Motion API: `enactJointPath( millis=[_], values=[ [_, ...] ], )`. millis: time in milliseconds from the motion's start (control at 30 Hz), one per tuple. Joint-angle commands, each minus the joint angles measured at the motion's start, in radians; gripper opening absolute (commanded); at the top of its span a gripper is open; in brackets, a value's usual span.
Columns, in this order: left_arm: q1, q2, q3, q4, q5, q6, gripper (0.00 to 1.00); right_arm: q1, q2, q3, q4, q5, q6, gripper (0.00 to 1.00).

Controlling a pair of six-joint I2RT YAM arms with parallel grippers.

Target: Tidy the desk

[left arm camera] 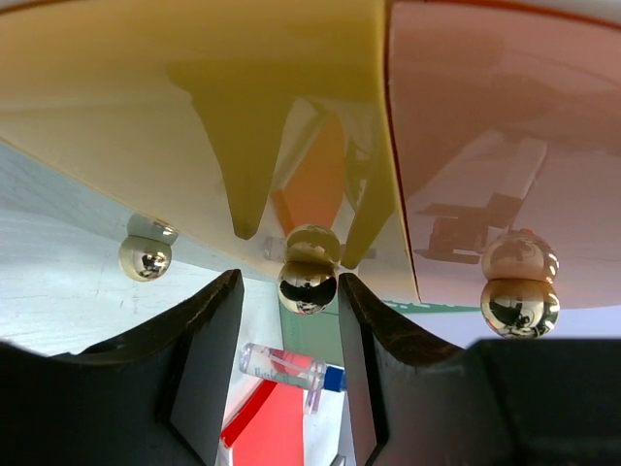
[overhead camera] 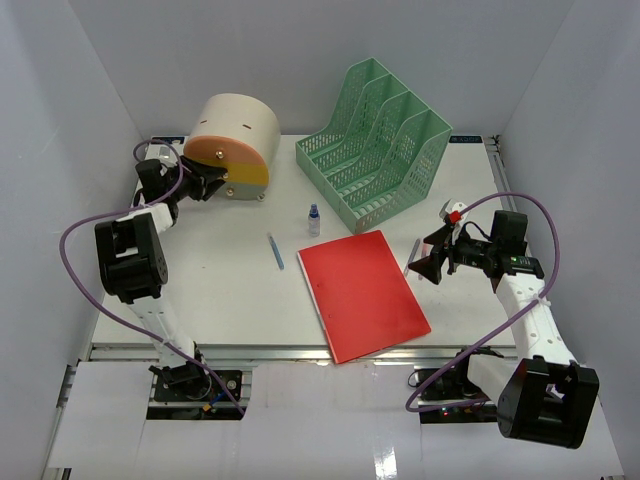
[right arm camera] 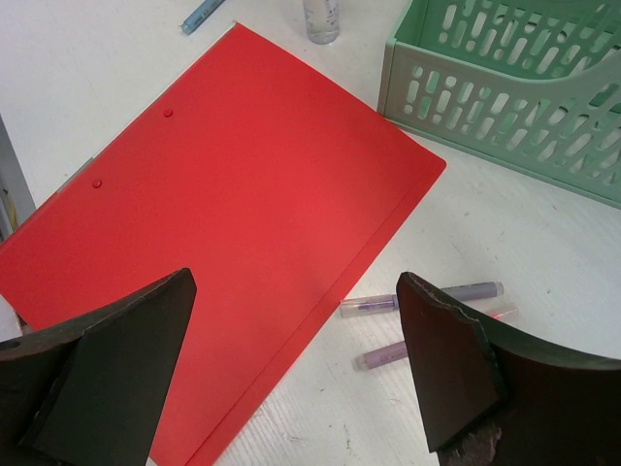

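The white desk (overhead camera: 220, 290) holds loose items. A beige round drawer box (overhead camera: 240, 130) stands at its back left. My left gripper (overhead camera: 205, 183) is at the box's front. In the left wrist view the left gripper (left arm camera: 289, 282) is open, its jaws on either side of the gold knob (left arm camera: 308, 286) under the yellow drawer front (left arm camera: 194, 107). The right finger is nearly against the knob and the left one stands apart. My right gripper (overhead camera: 432, 262) hangs wide open and holds nothing. In its wrist view the right gripper (right arm camera: 293, 282) is above the red folder (right arm camera: 233, 194) edge.
A green mesh file rack (overhead camera: 375, 155) stands at the back right. A small clear bottle (overhead camera: 314, 220) and a blue pen (overhead camera: 276, 251) lie mid-desk. Two purple pens (right arm camera: 427, 296) lie right of the folder. A pink drawer front (left arm camera: 505, 146) adjoins the yellow one.
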Motion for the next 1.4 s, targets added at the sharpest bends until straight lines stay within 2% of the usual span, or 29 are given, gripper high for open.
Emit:
enactJointPath(
  millis=[0,133,333,500,733,833,933,1167,1267,1367],
  values=[
    [-0.013,-0.033,-0.006,0.015,-0.024,-0.01,0.53,-0.005,0.003,0.0,-0.001,-0.008,-0.007,0.91],
    [-0.018,-0.034,-0.007,-0.002,-0.052,-0.027,0.41,-0.005,0.001,0.0,-0.002,-0.008,-0.007,0.91],
    [-0.019,-0.052,-0.026,-0.023,-0.077,-0.028,0.31,-0.005,-0.004,0.0,-0.002,-0.01,-0.006,0.91],
    [-0.019,-0.14,-0.119,-0.014,-0.071,0.001,0.3,-0.005,-0.007,0.0,-0.003,-0.011,-0.007,0.91],
    [-0.015,-0.372,-0.359,-0.012,-0.065,0.092,0.31,-0.005,-0.011,-0.001,-0.005,-0.013,-0.009,0.91],
    [-0.015,-0.42,-0.422,-0.013,-0.06,0.104,0.38,-0.005,-0.007,-0.003,-0.006,-0.014,-0.01,0.91],
    [-0.015,-0.422,-0.42,-0.038,-0.055,0.116,0.55,-0.005,-0.002,-0.003,-0.006,-0.004,-0.011,0.91],
    [-0.007,-0.469,-0.381,-0.114,-0.067,0.161,0.81,-0.005,0.009,-0.009,0.01,0.05,0.019,0.9],
    [0.006,-0.541,-0.376,-0.157,-0.078,0.231,0.85,-0.005,0.023,-0.021,0.071,0.149,0.085,0.88],
    [0.021,-0.697,-0.379,-0.28,-0.142,0.37,0.9,0.004,0.076,0.007,0.113,0.388,0.228,0.76]
  ],
)
